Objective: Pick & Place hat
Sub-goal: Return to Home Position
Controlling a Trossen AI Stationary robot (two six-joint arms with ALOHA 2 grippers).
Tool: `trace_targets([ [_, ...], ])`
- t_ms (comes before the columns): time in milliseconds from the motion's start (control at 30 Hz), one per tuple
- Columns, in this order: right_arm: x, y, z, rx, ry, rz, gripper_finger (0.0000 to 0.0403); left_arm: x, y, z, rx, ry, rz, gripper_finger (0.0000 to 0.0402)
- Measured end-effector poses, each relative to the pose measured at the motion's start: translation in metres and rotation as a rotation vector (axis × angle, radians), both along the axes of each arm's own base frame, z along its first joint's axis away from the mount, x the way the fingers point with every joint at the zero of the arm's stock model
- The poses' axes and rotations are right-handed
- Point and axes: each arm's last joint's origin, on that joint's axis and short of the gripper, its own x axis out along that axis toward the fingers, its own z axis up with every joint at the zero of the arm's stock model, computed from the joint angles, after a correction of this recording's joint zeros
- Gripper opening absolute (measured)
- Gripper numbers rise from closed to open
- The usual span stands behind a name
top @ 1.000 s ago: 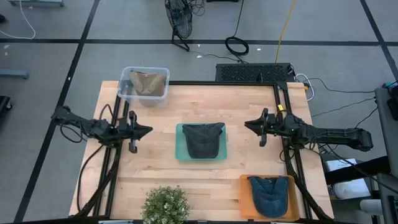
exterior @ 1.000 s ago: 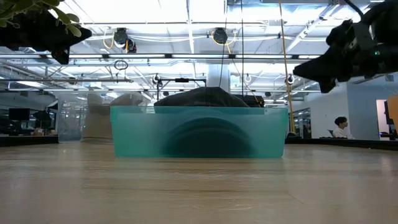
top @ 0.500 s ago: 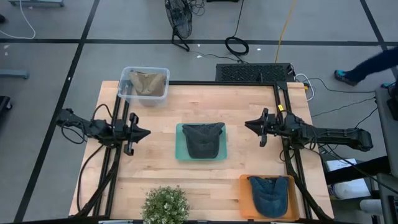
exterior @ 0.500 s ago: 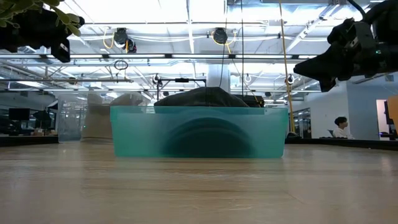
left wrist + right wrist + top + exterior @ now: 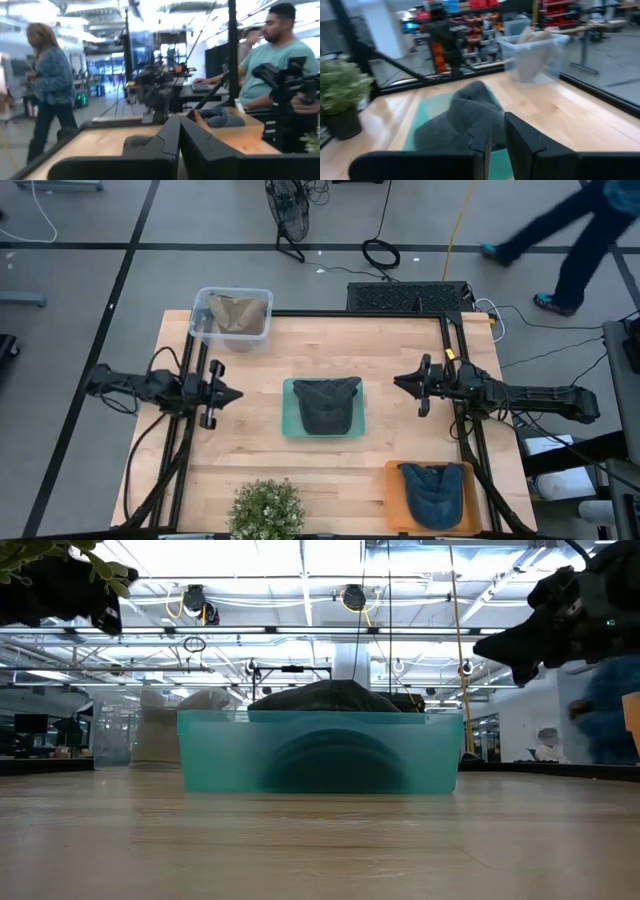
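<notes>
Blk cap in grn bin, long axis far-near

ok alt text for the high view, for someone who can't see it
A black cap lies in a green bin centred on the table, with the left hand and right hand apart from it on either side. A tan hat sits in a clear bin at the far left corner, a blue cap in an orange bin near right.
</notes>
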Motion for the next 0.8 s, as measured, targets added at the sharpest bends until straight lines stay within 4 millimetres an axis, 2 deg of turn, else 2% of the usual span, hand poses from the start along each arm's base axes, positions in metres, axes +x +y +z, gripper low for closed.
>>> trace_targets([
  [200,0.0,0.004,0.002,-0.052,-0.019,0.126,0.0045,0.003,0.011,-0.01,-0.053,0.106,0.039,0.0007],
  [500,0.0,0.005,0.001,-0.101,-0.009,0.16,0.0045,0.004,0.024,-0.013,-0.079,0.14,0.1,0.0005],
  [800,0.0,0.005,0.001,-0.101,-0.008,0.159,0.0045,0.003,0.029,-0.014,-0.182,0.144,0.17,0.004],
])
